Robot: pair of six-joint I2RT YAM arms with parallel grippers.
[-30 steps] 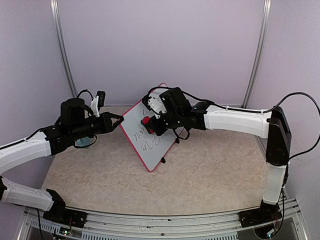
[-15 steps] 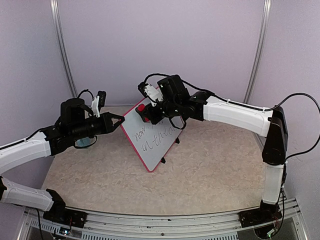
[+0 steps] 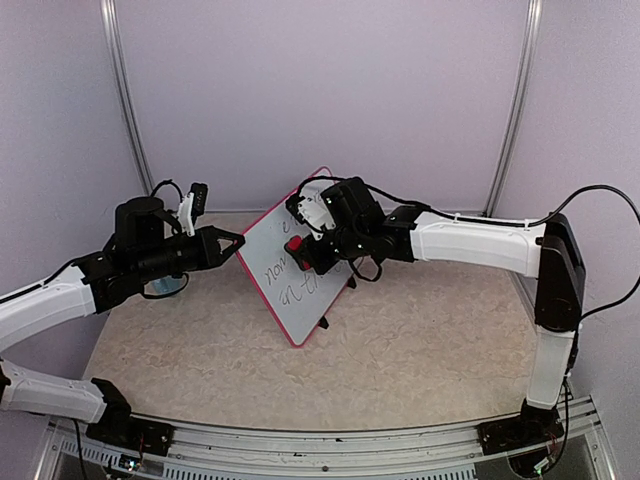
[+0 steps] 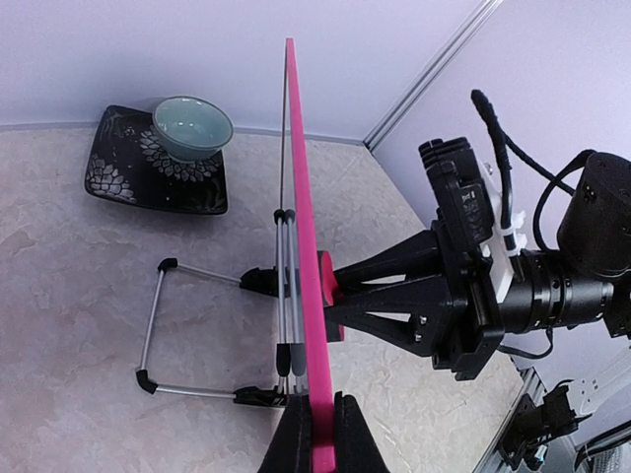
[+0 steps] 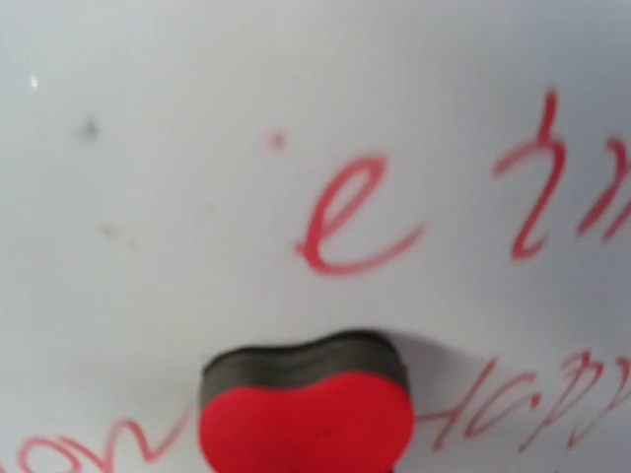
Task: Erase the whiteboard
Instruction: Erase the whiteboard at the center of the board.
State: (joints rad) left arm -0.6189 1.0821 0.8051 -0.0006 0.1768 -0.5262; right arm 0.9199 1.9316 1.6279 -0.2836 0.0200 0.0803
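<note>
Red eraser [image 5: 306, 424], clamped in right fingers [image 4: 385, 264], touches whiteboard [image 3: 285, 290]; left fingers [image 4: 296, 443] clamp its edge.

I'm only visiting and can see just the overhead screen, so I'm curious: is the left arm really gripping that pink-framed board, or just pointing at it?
Observer: Gripping. The left wrist view shows the left end effector shut on the pink edge of the whiteboard.
Visitor: What is behind the board?
Observer: A wire stand with black feet, resting on the table, which your view hides.
Visitor: And what is that red thing at the right arm's tip?
Observer: The right end effector holds a heart-shaped red eraser with a dark pad. The right wrist view shows it against the board, just below a red handwritten letter "e".
</note>
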